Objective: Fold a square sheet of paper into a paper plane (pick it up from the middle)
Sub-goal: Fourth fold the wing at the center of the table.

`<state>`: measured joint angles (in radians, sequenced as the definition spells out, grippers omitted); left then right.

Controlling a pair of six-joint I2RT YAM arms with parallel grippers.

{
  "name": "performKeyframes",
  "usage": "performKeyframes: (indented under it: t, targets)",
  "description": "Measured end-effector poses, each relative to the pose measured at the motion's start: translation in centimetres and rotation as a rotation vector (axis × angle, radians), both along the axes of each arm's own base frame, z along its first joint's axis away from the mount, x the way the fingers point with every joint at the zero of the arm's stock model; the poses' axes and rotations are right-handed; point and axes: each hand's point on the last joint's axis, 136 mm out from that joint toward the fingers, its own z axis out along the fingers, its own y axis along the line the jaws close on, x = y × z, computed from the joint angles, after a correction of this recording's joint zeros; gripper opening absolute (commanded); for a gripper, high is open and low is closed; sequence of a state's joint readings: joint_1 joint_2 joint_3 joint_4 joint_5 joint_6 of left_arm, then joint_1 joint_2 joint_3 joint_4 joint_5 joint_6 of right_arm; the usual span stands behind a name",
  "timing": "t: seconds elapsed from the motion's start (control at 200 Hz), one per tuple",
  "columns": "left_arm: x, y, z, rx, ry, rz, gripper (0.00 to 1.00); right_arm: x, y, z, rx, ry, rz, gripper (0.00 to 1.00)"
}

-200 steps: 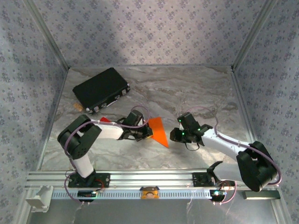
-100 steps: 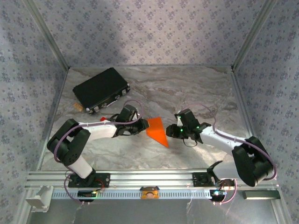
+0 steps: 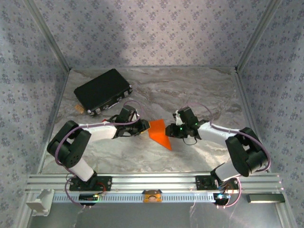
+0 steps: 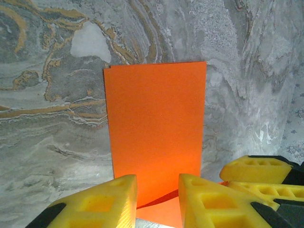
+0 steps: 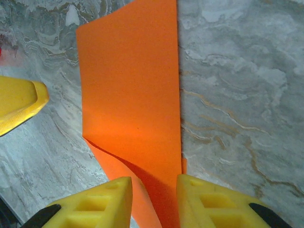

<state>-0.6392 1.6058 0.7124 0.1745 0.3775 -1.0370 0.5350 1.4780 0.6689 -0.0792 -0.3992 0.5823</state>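
Seen from above, a grey marbled table [image 3: 190, 90] takes up the middle of the frame, boxed in by walls [image 3: 142, 33] covered in small-patterned lilac paper. A metal rail [image 3: 156, 179] runs along the bottom edge. Two black-and-white robot arms stand on it, the left arm [image 3: 97, 129] at lower left and the right arm [image 3: 216, 132] at lower right. Both reach inward, and their tips nearly meet at the centre. A flat black case [image 3: 102, 90] lies in the upper left of the table, well apart from those tips.

At the centre of the frame, between the tips, the sheet of orange paper [image 3: 159, 134] lies on the table. From above it looks like a wedge pointing to the lower right. The left claw [image 3: 144, 127] is at its left edge and the right claw [image 3: 170, 130] at its right edge.

In the left wrist view the paper is a tall folded rectangle in mid-frame, with a second layer peeking out at the bottom. The left claw's yellow fingers [image 4: 102, 202] stand partly open at the bottom of the frame. The paper's near edge lies in the gap between them and is not pinched. The other claw's yellow fingers show at lower right.

In the right wrist view the paper runs from top centre down to the bottom. The right claw's fingers [image 5: 209, 202] are also partly open and grip nothing. A raised flap of paper leads into the gap between them.
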Motion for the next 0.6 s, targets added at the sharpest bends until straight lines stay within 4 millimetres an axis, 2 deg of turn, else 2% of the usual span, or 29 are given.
performKeyframes:
  t: [0.17, 0.6]
  targets:
    - [0.08, 0.08, 0.03, -0.002, 0.001, 0.001, 0.29, -0.23, 0.34, -0.51, 0.009, 0.025, 0.021, 0.29]
    - [-0.17, -0.11, 0.12, -0.011, 0.004, -0.017, 0.31, -0.42, 0.60, -0.29, 0.028, 0.021, 0.053, 0.28]
